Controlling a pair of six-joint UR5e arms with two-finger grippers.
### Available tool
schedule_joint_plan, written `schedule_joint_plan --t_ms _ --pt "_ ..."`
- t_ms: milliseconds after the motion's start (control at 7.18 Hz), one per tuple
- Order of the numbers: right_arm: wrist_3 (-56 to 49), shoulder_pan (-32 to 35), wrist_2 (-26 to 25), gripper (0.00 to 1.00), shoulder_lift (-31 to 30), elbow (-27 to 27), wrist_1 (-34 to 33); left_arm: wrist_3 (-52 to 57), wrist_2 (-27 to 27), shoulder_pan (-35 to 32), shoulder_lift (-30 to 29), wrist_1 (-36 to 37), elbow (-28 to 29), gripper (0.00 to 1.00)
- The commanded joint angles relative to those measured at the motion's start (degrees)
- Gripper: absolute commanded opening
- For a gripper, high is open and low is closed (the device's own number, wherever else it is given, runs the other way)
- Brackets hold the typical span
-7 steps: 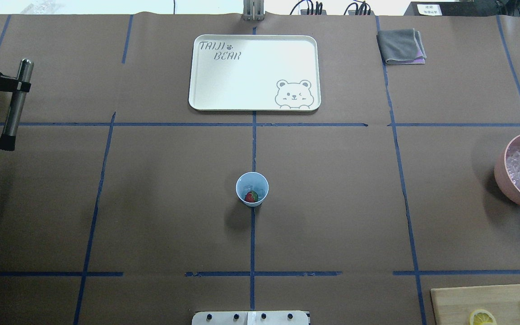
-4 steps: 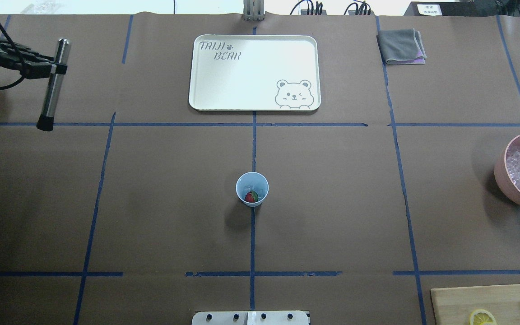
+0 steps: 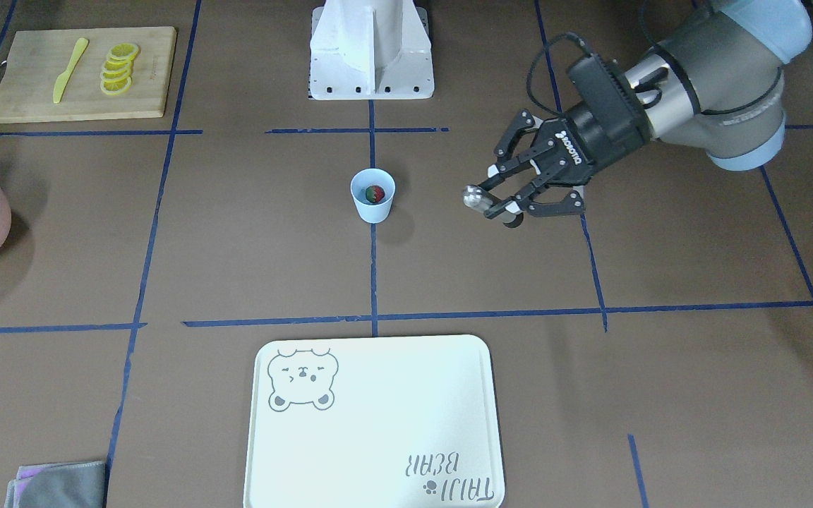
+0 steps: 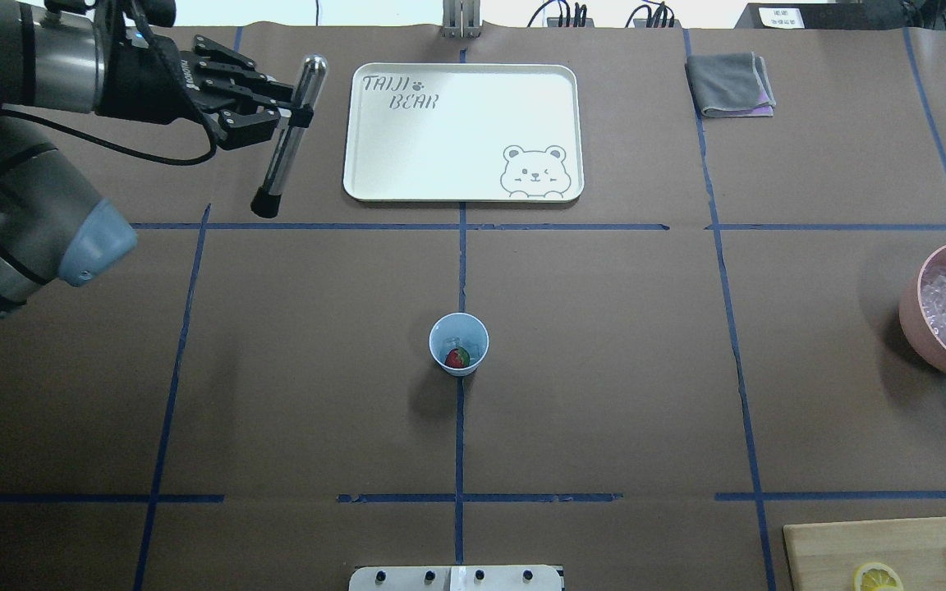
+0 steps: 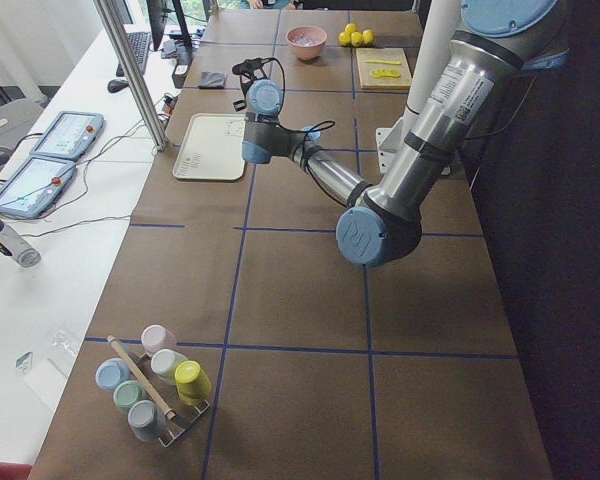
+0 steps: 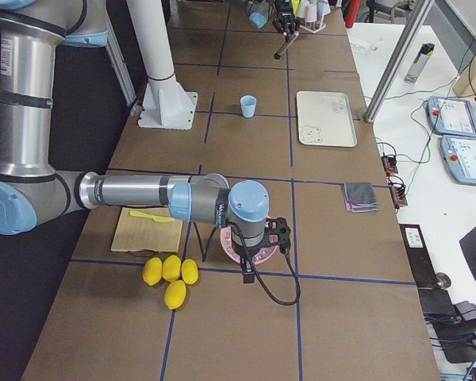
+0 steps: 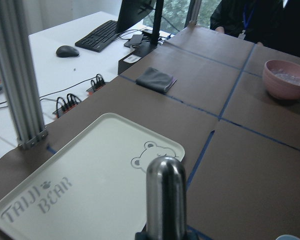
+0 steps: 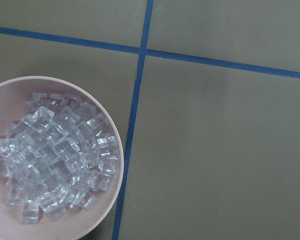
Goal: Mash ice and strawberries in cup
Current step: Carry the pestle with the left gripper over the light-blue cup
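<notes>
At the table's near edge, on the robot's side, sits the white robot base (image 3: 371, 53). Near right, one wooden cutting board (image 3: 82, 95) carries one yellow knife (image 3: 70, 68) and a row of about five overlapping lemon slices (image 3: 118, 68). Four whole lemons (image 6: 170, 278) lie near the board, further right.

Mid-table, on a blue tape line, one pale-blue cup (image 4: 458, 343) stands upright with one red strawberry (image 4: 457, 358) at its bottom. Well to the right, one pink bowl (image 4: 912, 320) holds a heap of clear ice cubes (image 8: 55, 160), too many to count. The right gripper (image 6: 262, 244) hangs over this bowl; its fingers are apart.

Left of the cup and a little farther back, the left gripper (image 4: 291, 105), lettered ROBOTIQ, is clamped on one steel muddler (image 4: 280, 164). The muddler is held in the air, tilted, black tip down, well apart from the cup.

Far centre lies one white tray (image 4: 463, 131) printed "TAIJI BEAR", with a paw mark and a winking bear drawing. Far right lies one folded grey cloth (image 4: 729, 84). At the far left end, six small pastel cups (image 5: 165, 362) stand clustered, with one wooden stick (image 5: 140, 378) lying across them
</notes>
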Motion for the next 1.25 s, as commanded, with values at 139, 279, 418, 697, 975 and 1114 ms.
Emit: schedule_joint_plan --t_ms 139,279,418,697,975,1114 --pt "0.5 0.0 0.1 0.99 0.1 0.0 0.0 -0.2 20.3 15.8 -0.4 -17.6 0.6 0.02" --pt "0.5 0.0 0.0 0.99 0.2 0.0 0.1 -0.5 21.9 17.3 -0.6 -23.4 2.3 0.00" --pt "0.5 0.0 0.0 0.99 0.2 0.0 0.1 -0.6 27.9 21.7 -0.2 -32.0 6.2 0.00" --pt "0.5 0.0 -0.6 0.99 0.2 0.2 0.1 -0.3 30.5 24.1 0.0 -38.3 10.9 0.00" --pt "0.5 0.0 -1.1 0.99 -0.2 0.8 0.1 0.1 31.9 24.2 0.2 -38.4 11.0 0.00" --pt "0.5 0.1 -1.1 0.99 -0.2 0.9 0.1 0.2 34.3 25.3 0.2 -38.3 12.0 0.00"
